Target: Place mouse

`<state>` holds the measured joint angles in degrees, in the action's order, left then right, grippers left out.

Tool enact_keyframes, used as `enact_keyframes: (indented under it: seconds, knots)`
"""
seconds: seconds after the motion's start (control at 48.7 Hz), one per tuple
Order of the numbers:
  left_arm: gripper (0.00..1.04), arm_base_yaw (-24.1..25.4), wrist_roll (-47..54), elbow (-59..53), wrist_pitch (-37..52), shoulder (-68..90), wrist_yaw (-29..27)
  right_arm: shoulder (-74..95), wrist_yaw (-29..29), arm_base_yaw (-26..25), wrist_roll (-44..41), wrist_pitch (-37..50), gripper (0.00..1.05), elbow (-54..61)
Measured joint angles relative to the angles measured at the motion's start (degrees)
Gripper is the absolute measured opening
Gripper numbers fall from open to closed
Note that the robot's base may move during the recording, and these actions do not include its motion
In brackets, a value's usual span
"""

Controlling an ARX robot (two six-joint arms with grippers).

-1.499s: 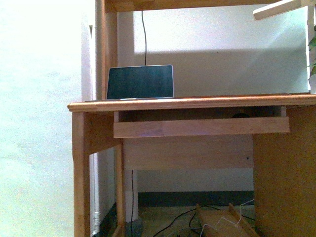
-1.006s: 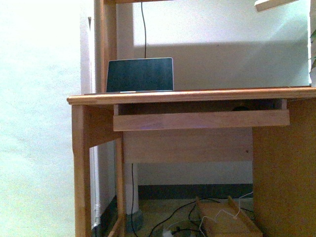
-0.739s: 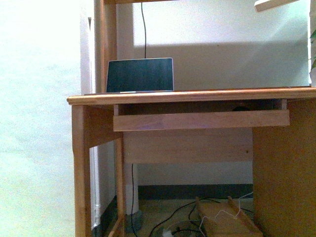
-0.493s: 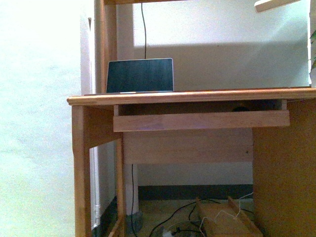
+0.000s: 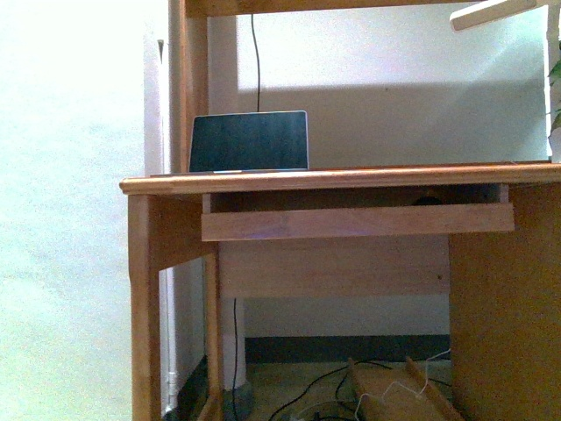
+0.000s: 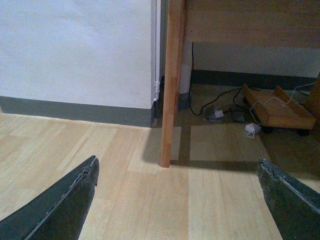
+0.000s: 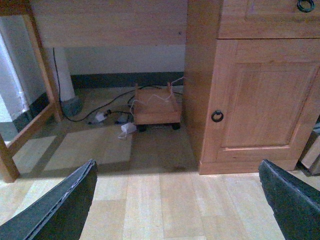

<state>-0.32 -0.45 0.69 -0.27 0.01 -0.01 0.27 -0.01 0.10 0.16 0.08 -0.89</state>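
Observation:
In the front view a small dark domed shape, the mouse (image 5: 427,201), shows in the gap under the desktop (image 5: 351,179), on the pull-out tray (image 5: 351,221). The tray's front rail hides most of it. Neither arm shows in the front view. My left gripper (image 6: 175,210) is open and empty, low over the wooden floor, with its dark fingers (image 6: 60,205) wide apart and facing the desk's leg (image 6: 171,90). My right gripper (image 7: 175,210) is open and empty over the floor, facing the desk's cabinet door (image 7: 260,105).
A laptop (image 5: 249,141) stands open at the desktop's left end, a cable running up behind it. Under the desk a low wooden cart (image 7: 155,107) and loose cables (image 7: 107,119) lie on the floor. A wall stands left of the desk.
The desk sits slightly lower in the front view than half a second ago. Nothing on the desk has moved.

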Motion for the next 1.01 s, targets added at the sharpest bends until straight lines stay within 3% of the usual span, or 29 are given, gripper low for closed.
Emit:
enact_keyframes:
  seconds: [1.006]
  knots:
    - [0.97, 0.0, 0.0, 0.0, 0.0, 0.0, 0.0, -0.02, -0.02, 0.0, 0.0, 0.0, 0.97, 0.0]
